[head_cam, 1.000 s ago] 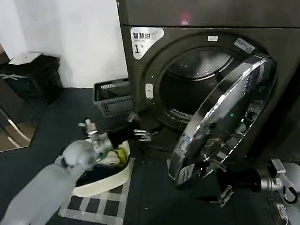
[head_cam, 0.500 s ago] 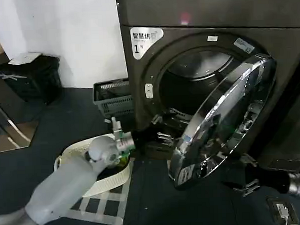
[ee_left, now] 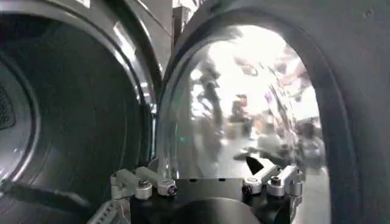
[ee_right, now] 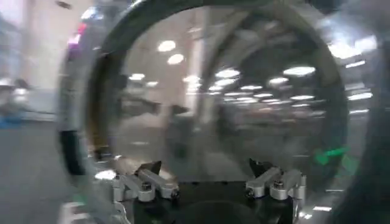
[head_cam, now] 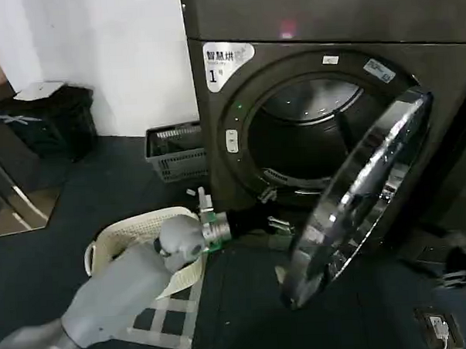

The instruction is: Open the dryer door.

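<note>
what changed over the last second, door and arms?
The dryer door swung wider, its free lower edge moving right, away from the drum opening. The left pincer reached right from the laundry basket to the opening's lower edge, inside the door, fingers open. The right pincer retreated right, toward the head view's edge. The dryer, basket and grey crate stayed put.

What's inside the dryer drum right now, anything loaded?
Through the opening of the dryer, the drum looks dark and bare: a perforated rear wall and one lifter rib, no laundry visible. The open dryer door hides its lower right part. The left gripper, open, sits at the opening's lower edge.
</note>
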